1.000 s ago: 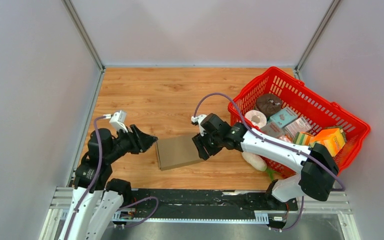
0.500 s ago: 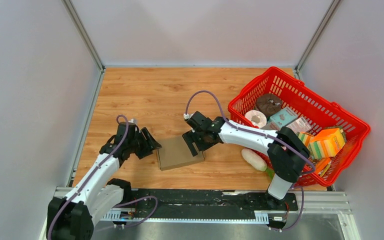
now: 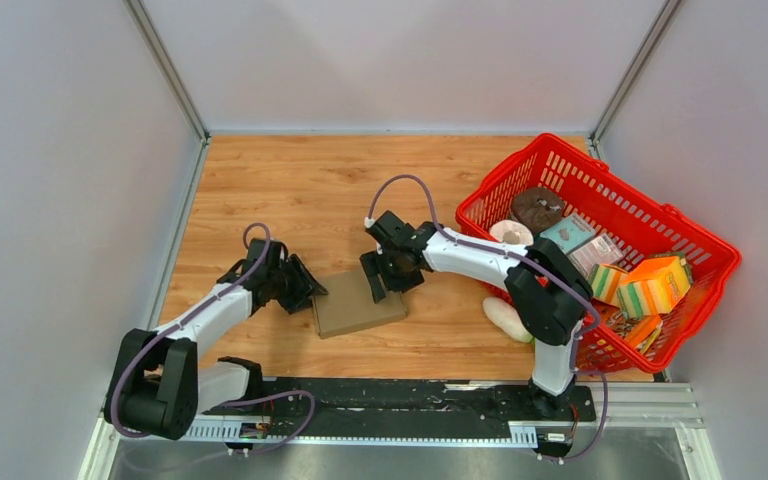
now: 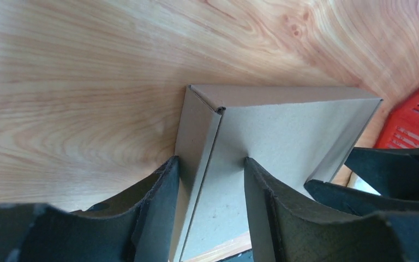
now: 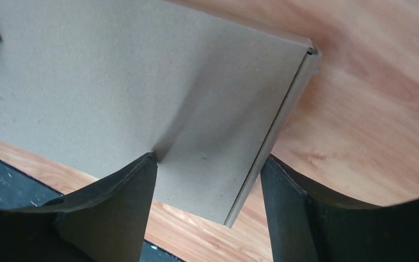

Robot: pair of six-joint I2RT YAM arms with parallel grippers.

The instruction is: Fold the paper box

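Item: paper box (image 3: 358, 304), closed, by the tabletop's (image 3: 300, 180) near edge, centre. Your left pincer (image 4: 211, 162) and right pincer (image 5: 208, 157) are partly open, straddling opposite sides (probably squaring its walls).

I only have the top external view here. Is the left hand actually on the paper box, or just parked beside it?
Observer: On it. The left wrist view shows the left hand straddling the paper box at its left edge, with one finger on the lid and the other outside the side wall.
Operator: And the right hand?
Observer: The right wrist view shows the right hand open across the opposite edge. One finger presses on the lid and the other hangs over bare table.
Operator: Is the lid lying flat?
Observer: Not quite. A shallow dent shows in the cardboard at that pressing fingertip.
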